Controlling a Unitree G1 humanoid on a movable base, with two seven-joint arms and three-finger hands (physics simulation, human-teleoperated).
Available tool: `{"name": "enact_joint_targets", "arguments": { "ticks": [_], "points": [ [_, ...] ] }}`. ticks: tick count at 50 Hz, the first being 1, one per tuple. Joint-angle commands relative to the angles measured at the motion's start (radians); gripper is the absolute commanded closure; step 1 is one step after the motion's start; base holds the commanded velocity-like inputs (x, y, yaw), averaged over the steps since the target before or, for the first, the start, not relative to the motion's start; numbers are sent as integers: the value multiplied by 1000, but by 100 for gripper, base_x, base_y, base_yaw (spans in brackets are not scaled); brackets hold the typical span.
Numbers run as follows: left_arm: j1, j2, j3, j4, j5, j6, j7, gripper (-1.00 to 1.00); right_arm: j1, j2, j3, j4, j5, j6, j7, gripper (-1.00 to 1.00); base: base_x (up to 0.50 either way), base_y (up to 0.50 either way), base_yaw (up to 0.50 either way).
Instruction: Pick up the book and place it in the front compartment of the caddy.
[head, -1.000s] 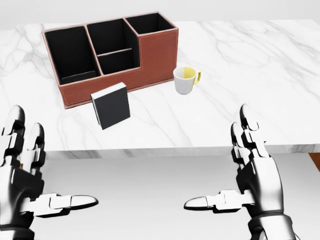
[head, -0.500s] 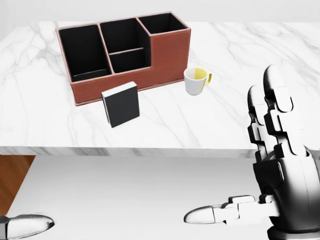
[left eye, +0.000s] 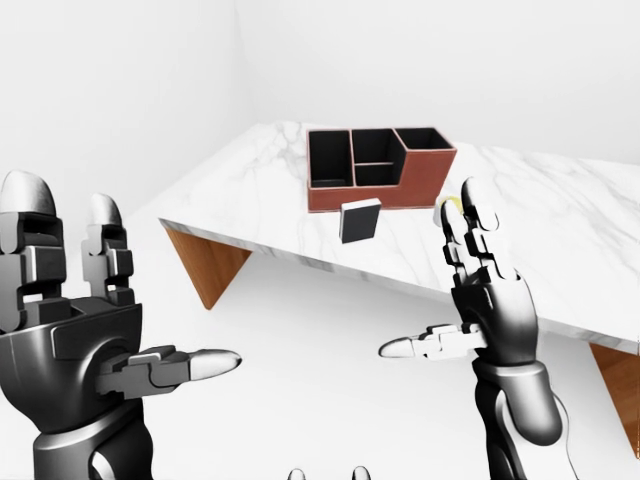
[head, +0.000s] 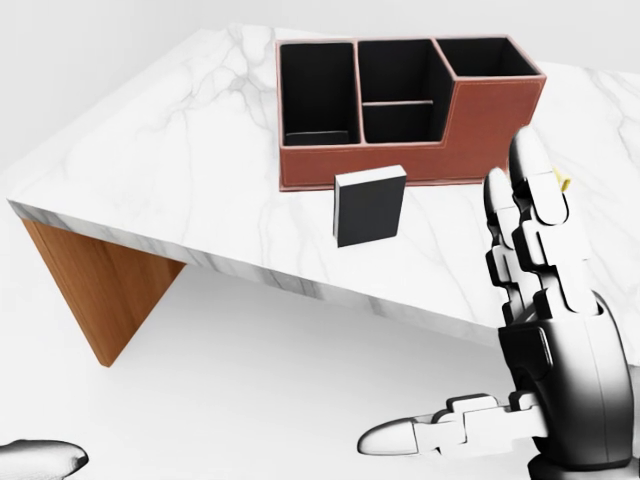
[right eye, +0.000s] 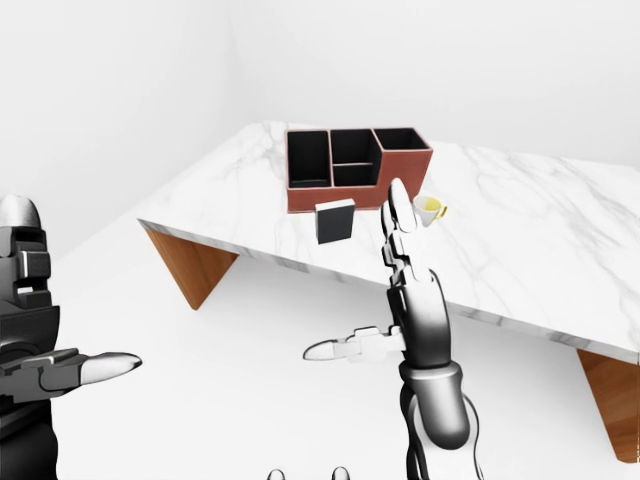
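Observation:
A dark book (head: 369, 207) with a pale top edge stands upright on the marble table (head: 180, 130), just this side of the red-brown caddy (head: 400, 166). The caddy's black compartments face up. My right hand (left eye: 432, 275) is raised with fingers spread, open and holding nothing, short of the table's near edge and right of the book. My left hand (left eye: 130, 280) is also open and holding nothing at the lower left of the left-eye view, far from the table. In the head view only its thumb tip shows.
A white mug (right eye: 429, 210) with a yellow inside stands right of the caddy, mostly hidden behind my right hand in the head view. A wooden leg (head: 95, 290) holds up the table's left corner. White floor lies between me and the table.
The whole picture has shifted: the camera has moved, so the table now shows at an angle with its left corner and wooden leg. My right hand stays raised and open.

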Motion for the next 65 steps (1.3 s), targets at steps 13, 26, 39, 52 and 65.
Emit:
{"name": "enact_joint_targets", "arguments": {
  "ticks": [13,26,39,52,65],
  "points": [
    [-27,-6,-44,115,56,0,16,-100,-36,14,-21,47,19,0,-60,-100,6,3,31],
    [-20,-10,-51,124,55,0,14,-100,-7,10,-37,32,27,0,-46,-100,42,14,0],
    [-24,-7,-59,131,64,0,16,-100,-7,6,-58,40,21,0,-35,-100,48,16,0],
    [-27,-4,-54,117,57,0,15,-100,-8,10,-71,27,16,0,-23,-100,47,17,0],
    [-23,-7,-53,124,54,0,14,-100,-7,12,-76,29,15,0,-20,-100,47,18,0]
  ]
}}
